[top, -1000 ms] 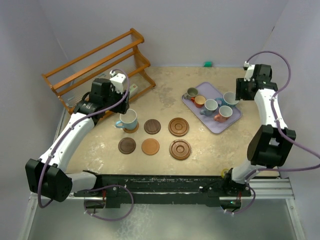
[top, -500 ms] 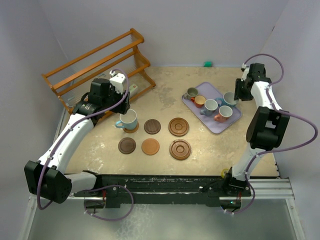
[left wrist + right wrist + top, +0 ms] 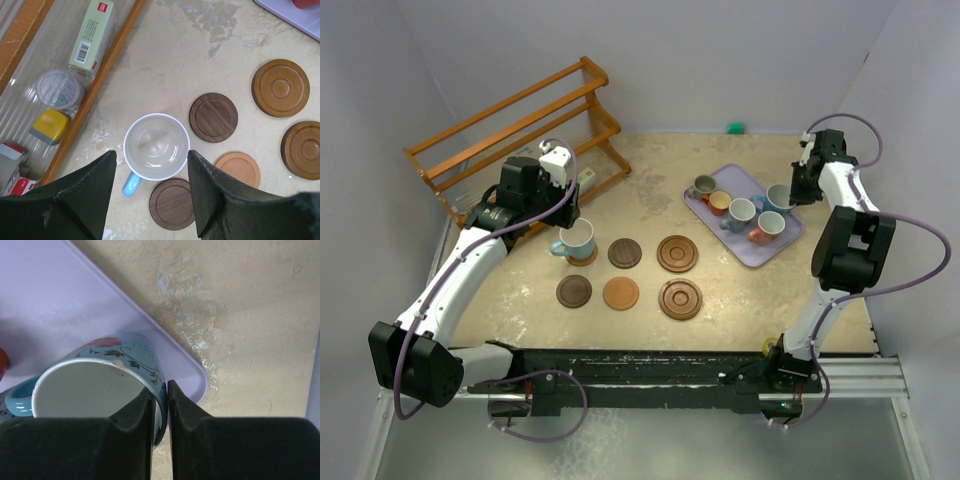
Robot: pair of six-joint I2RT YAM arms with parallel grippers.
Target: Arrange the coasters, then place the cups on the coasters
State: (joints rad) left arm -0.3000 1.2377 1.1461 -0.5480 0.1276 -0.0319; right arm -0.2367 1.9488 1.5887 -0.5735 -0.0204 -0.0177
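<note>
A light blue cup (image 3: 576,240) stands on a tan coaster (image 3: 586,259). My left gripper (image 3: 151,154) hangs open over it, one finger on each side and clear of the rim. Five more coasters lie bare: dark brown (image 3: 625,253), large reddish-brown (image 3: 677,253), dark brown (image 3: 574,291), tan-orange (image 3: 620,293) and large (image 3: 680,299). On the lavender tray (image 3: 752,250) my right gripper (image 3: 167,385) is shut on the rim of a blue floral cup (image 3: 125,352), one finger inside and one outside. Grey-olive (image 3: 703,186), orange (image 3: 719,202), grey-blue (image 3: 740,214) and pink (image 3: 765,228) cups share the tray.
A wooden rack (image 3: 515,130) stands at the back left, with a green box (image 3: 92,37), a round clear lid (image 3: 59,90) and a yellow item (image 3: 49,125) on its lowest shelf. A small green object (image 3: 735,127) lies by the back wall.
My right gripper has shut on the floral cup's rim, and that arm's elbow has swung in towards the tray. The left arm and the light blue cup have not moved.
</note>
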